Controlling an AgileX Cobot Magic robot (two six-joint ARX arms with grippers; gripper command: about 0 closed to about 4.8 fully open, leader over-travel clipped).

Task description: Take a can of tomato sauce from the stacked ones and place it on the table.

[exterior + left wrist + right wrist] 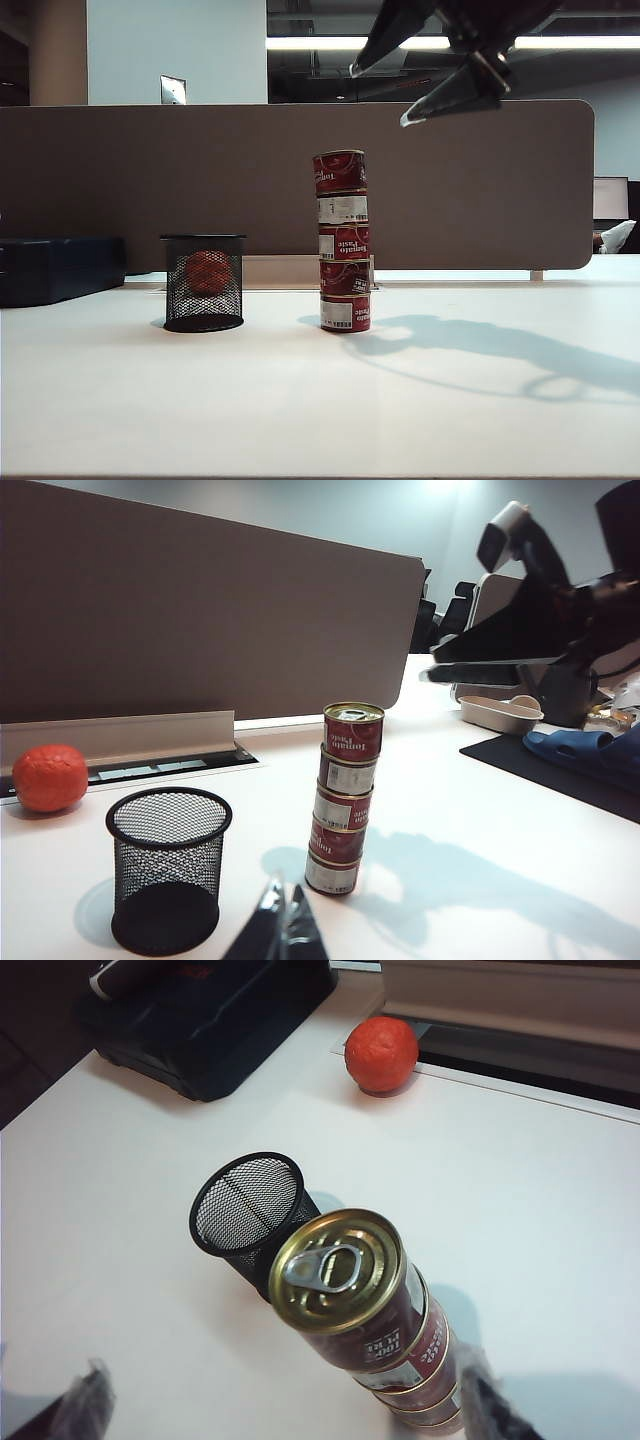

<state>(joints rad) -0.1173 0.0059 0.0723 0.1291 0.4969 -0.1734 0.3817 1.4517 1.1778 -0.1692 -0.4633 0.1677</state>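
Exterior view: the right gripper (pixel 380 95) hangs wide open and empty, above and to the right of the stack (pixel 344 258), whose top can (pixel 340 172) stands upright on the can beneath it.

Left wrist view: the left gripper (pixel 283 915) is held well above the table, fingers together, farther from the top can.

Right wrist view: the top can's lid (pixel 337 1270) lies below, between the spread fingers (pixel 80 1405).

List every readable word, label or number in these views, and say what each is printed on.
"Tomato Paste", upside down: top can of the stack.
"Tomato Paste", upside down: third can down.
"100": top can's label in the right wrist view.
White barcode panels: too small to read.
No other text found.
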